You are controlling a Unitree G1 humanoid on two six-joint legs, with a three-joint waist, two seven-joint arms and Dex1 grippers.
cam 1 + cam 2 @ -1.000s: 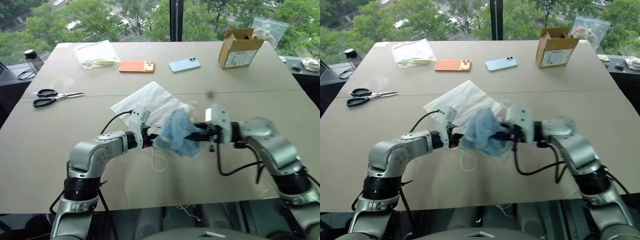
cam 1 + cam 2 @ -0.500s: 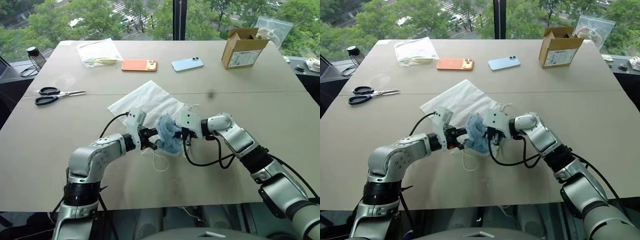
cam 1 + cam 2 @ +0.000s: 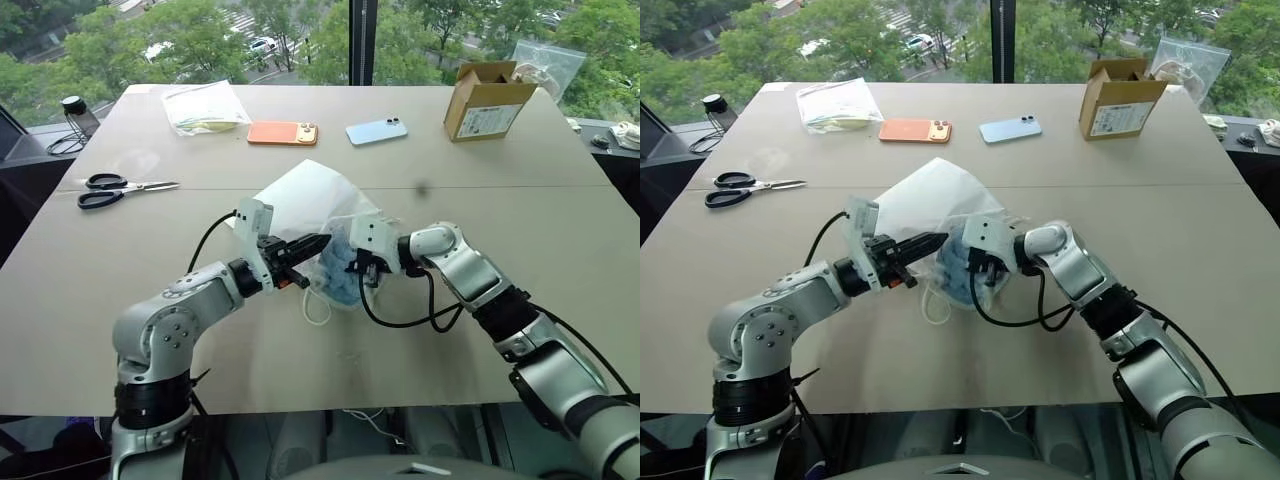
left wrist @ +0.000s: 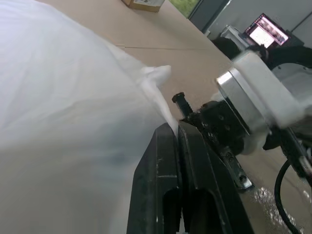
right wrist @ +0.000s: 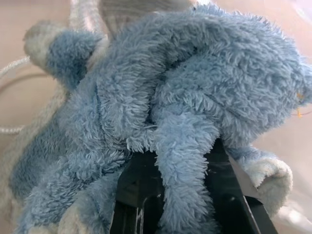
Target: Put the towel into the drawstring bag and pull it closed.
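step in hand: stuffing. left gripper (image 3: 318, 243) is clamped tight on the top edge of the drawstring bag (image 3: 305, 197), lifting that side off the table (image 3: 520, 210) so the mouth tents up toward the right gripper (image 3: 974, 270). left wrist view shows both black fingers (image 4: 171, 175) pressed together with white fabric pinched at the tips.

right gripper is nipped on the towel (image 3: 958, 268), fingers nearly together with a fold of blue pile between them; right wrist view confirms the terry wrapped over both fingers. towel sits right at the bag mouth, just in front of the right gripper's tips and just below the left gripper's tips. it looks partly under the translucent fabric, but i can't tell how much is actually inside.

cords (image 3: 316, 308) hang loose in a loop below the left gripper, on the tabletop, not tensioned.

my read: insertion is underway, not finished, and closing hasn't started.

next move calls for: right gripper pushes deeper along its own pointing line toward the left gripper's pinch, then lets go and backs out without dragging pile with it. left must hold the lip up meanwhile. after that, one gripper needs the cords and the other the bag body.

risk: terry snags on the fingers on withdrawal.
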